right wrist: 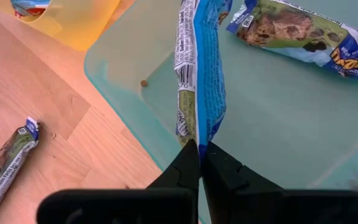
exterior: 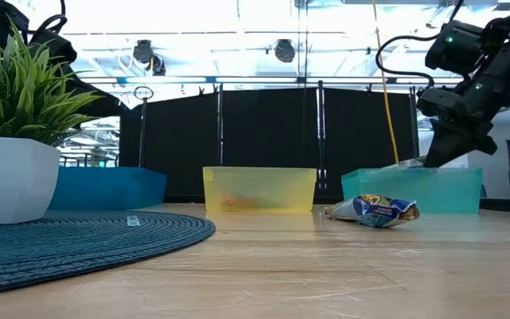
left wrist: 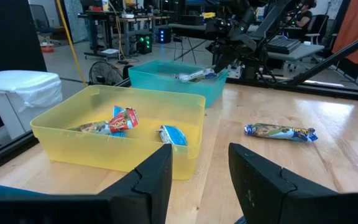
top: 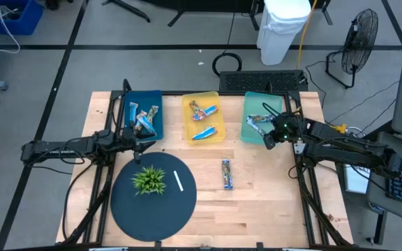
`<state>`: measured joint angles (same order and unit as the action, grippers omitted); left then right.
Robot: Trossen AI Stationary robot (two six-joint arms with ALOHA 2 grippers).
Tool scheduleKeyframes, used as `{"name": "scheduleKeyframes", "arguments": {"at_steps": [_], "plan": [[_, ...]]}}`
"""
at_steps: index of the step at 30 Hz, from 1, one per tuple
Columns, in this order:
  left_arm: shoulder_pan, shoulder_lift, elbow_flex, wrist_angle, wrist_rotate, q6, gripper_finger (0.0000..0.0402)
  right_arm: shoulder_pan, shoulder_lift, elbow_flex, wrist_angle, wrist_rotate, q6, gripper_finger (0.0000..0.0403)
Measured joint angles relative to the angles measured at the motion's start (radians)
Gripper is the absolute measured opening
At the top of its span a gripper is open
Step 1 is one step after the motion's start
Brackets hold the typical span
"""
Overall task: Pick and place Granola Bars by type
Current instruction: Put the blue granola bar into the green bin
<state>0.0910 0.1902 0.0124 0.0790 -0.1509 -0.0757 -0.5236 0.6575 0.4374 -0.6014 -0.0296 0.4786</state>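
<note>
Over the teal bin (top: 279, 104), the right gripper (right wrist: 200, 151) pinches a blue-wrapped granola bar (right wrist: 197, 68) dangling above another bar (right wrist: 294, 34) whose wrapper partly reads "CHEWY", visible only from its wrist, while the left gripper (left wrist: 199, 168), fingers apart, faces the yellow bin (left wrist: 61, 115).

2 black arms, green LEDs by right claw (top: 268, 137).

Light wooden bench (top: 257, 202) on grey floor crossed by black tape lines (top: 61, 66). White plastic bin with liner (top: 283, 28) beyond bench; black pedestal fan (top: 358, 38) near it. Blue crates (top: 5, 17) in far corner. Black partition panels (exterior: 264, 142) behind, bright ceiling lights above.
</note>
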Motion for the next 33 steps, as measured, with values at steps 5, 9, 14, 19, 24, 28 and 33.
{"name": "scheduleKeyframes", "arguments": {"at_steps": [5, 9, 14, 19, 24, 28, 33], "plan": [[0.000, 0.000, 0.000, 0.000, 0.000, 0.000, 0.0161, 0.001, 0.000, 0.000, -0.001, -0.026, -0.003, 0.0015], [0.000, 0.000, 0.000, 0.000, 0.000, 0.000, 0.0161, 0.002, 0.000, 0.000, 0.000, -0.027, -0.003, 0.0055], [0.000, 0.000, 0.000, 0.000, 0.000, 0.000, 0.0161, 0.002, 0.000, 0.000, 0.046, -0.027, 0.003, 0.0119], [0.000, 0.000, 0.000, 0.000, 0.000, 0.000, 0.0161, 0.029, 0.000, -0.007, 0.284, -0.196, -0.021, 0.0155], [0.000, 0.000, 0.000, 0.000, 0.000, 0.000, 0.0161, 0.205, 0.015, -0.068, 0.759, -0.364, 0.012, 0.0158], [0.000, 0.000, 0.000, 0.000, 0.000, 0.000, 0.0161, 0.437, 0.077, -0.095, 0.966, -0.277, -0.083, 0.0156], [0.000, 0.000, 0.000, 0.000, 0.000, 0.000, 0.0161, 0.724, 0.230, -0.095, 1.032, -0.024, -0.225, 0.0163]]}}
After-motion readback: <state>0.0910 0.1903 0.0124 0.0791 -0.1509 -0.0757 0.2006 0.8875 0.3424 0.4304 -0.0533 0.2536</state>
